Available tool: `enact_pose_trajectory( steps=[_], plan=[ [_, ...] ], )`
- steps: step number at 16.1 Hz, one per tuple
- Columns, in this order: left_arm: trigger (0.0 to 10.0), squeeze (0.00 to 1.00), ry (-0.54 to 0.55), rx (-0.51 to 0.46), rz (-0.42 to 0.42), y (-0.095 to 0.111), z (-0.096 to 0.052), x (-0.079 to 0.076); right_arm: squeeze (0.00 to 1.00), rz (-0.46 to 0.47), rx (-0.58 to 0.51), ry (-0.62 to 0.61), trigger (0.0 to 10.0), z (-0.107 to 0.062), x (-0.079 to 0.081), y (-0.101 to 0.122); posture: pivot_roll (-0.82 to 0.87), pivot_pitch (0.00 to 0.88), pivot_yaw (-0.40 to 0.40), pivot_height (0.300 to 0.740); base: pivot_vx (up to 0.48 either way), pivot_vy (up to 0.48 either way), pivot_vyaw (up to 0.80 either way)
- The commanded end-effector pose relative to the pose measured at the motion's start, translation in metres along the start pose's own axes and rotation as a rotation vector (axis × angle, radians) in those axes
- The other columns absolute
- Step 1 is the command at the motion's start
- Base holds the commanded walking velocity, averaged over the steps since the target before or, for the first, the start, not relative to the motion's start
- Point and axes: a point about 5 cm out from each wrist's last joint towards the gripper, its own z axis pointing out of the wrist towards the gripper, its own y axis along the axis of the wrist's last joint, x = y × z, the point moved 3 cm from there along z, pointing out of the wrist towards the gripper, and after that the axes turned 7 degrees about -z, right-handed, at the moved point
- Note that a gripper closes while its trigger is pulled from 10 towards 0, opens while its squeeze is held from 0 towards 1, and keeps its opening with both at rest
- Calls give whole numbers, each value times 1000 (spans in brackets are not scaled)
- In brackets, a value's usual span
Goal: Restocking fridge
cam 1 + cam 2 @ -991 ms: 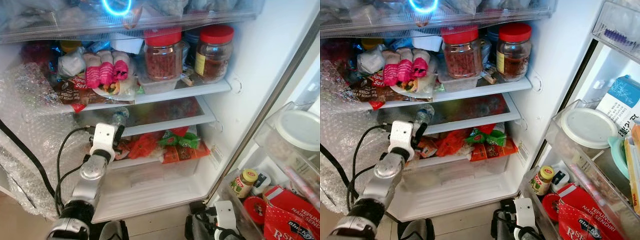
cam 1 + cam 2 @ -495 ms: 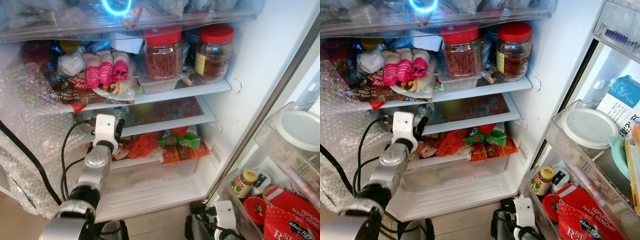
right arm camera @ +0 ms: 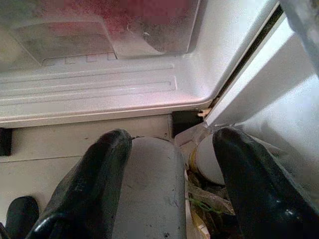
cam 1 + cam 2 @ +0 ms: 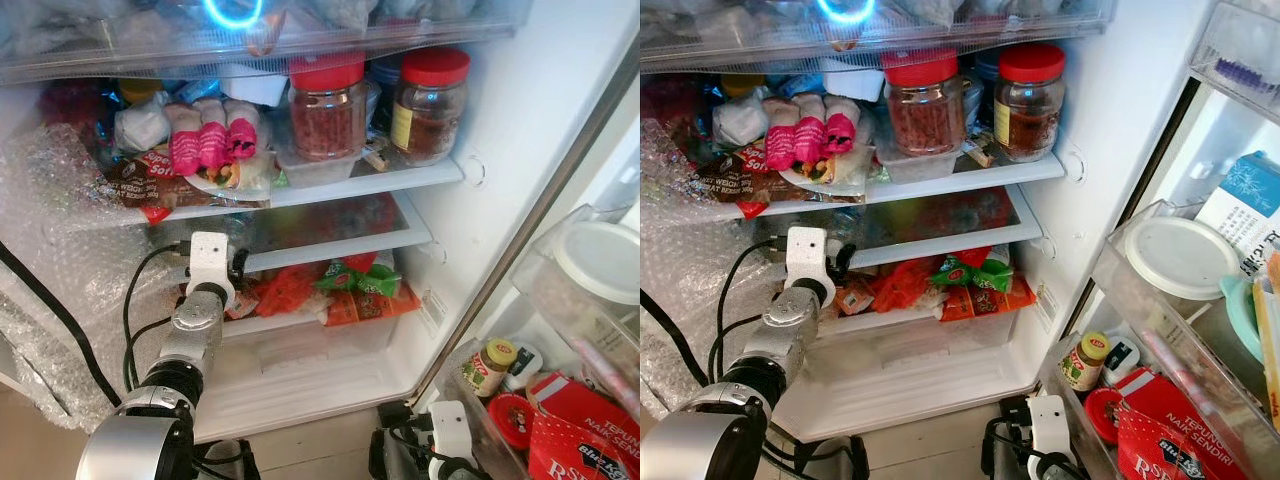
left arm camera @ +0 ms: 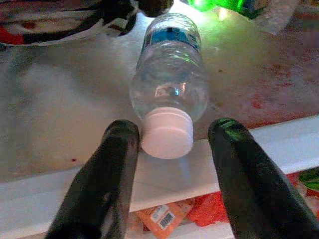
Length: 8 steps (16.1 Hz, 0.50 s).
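Open before us stands a crowded fridge (image 4: 470,120), its white interior lit from a ring of light at the top. We see the task's thing, a clear plastic water bottle (image 5: 169,74) with a white cap (image 5: 167,133) and a blue label, lying on its side on the glass middle shelf (image 4: 330,235), cap toward the shelf's front edge. Our left claw (image 5: 169,149) is held at that edge with its two black fingers (image 5: 112,174) spread wide, one on each side of the cap; the left-hand finger looks to be just touching the cap, the other stands apart from it, and nothing is gripped. From the head views the left arm's white wrist block (image 4: 210,258) sits at the front of the middle shelf, a black cable looping down from it.

On the shelf above we see two red-lidded jars (image 4: 327,105), a plate of wrapped rolls in pink sleeves (image 4: 212,148) and a bread bag (image 4: 140,185). Below the bottle's shelf lie red, orange and green packets (image 4: 330,290) over a clear drawer (image 4: 300,350). Bubble wrap (image 4: 60,290) covers the left side. Door bins on the right hold a yellow-capped bottle (image 4: 486,365) and a white-lidded tub (image 4: 1180,255).

Our right claw (image 3: 169,184) hangs low by the fridge's base, fingers wide apart and empty.
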Motion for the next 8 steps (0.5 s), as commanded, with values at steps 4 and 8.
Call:
enact_pose_trajectory(
  steps=[4,8],
  plan=[
    [10000,1000,42,-35,-3,5,0,9,0,16,104,10,10000,-8,3,-27,-122,42,-10,603,0,0,0],
    [10000,0,-38,-238,42,28,-9,-4,0,20,103,4,10000,-8,3,-27,-124,47,-7,603,0,0,0]
  ],
)
